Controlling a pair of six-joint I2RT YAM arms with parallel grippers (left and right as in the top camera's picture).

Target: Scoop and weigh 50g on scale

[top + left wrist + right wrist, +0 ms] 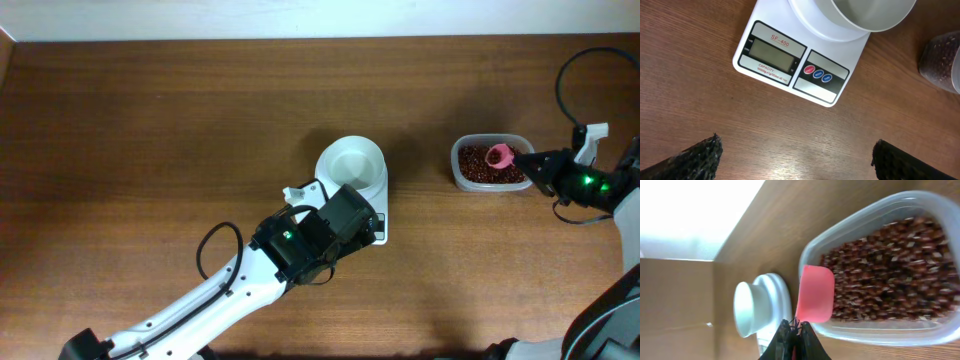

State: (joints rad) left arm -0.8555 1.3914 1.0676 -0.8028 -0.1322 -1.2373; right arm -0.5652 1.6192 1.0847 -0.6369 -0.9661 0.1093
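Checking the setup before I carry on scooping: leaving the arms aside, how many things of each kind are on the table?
white scale: 1
white bowl: 1
clear tub of red beans: 1
pink scoop: 1
Total: 4

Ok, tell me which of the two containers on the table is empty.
The round white bowl on the scale is empty; the clear tub holds red beans.
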